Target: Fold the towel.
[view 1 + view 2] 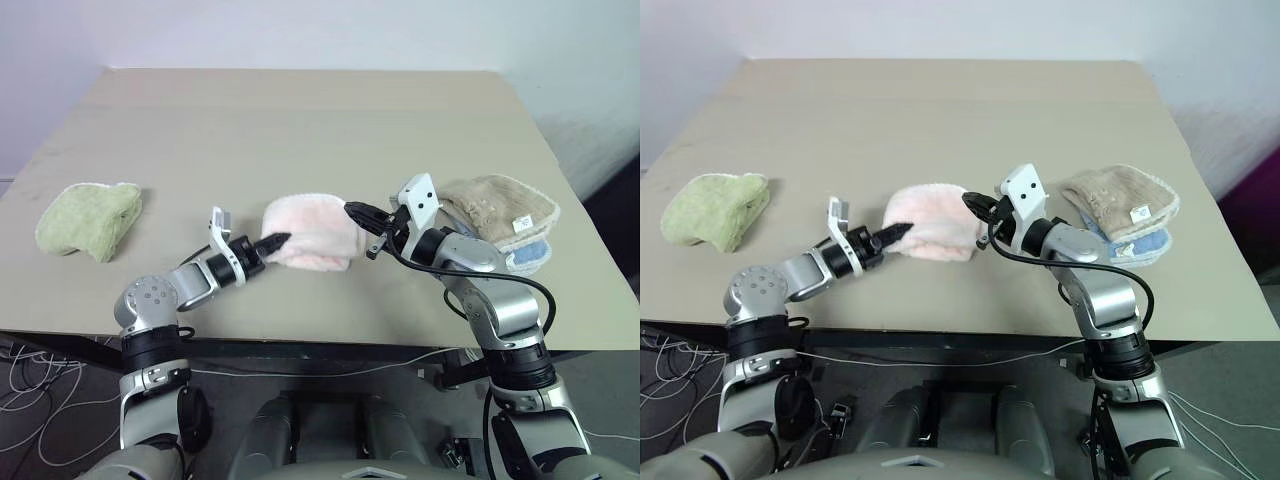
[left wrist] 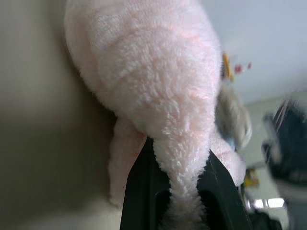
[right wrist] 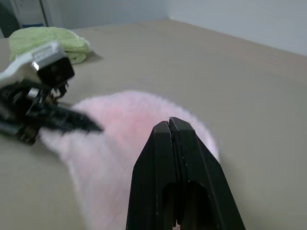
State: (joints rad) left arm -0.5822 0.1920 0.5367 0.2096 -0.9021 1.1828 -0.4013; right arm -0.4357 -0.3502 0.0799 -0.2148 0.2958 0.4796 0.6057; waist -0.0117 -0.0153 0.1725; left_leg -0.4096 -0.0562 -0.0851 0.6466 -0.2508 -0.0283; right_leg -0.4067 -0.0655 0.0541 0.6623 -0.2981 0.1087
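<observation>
pink towel (image 1: 310, 235) bunched, long axis left-right, left fingers (image 1: 272, 241) pinching it, right fingers (image 1: 355, 212) closed empty

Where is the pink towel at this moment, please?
In the left eye view the towel lies bunched at the table's near middle, between both pincers; the left pincer pinches its left end.

A broad beige table (image 1: 300, 110) runs from the lower part of the frame up to a plain pale wall (image 1: 300, 30) along the top. Light falls evenly across the matte top. At the lower left, under the table's front edge, loose cables (image 1: 40, 385) lie on a grey floor (image 1: 610, 400).
</observation>
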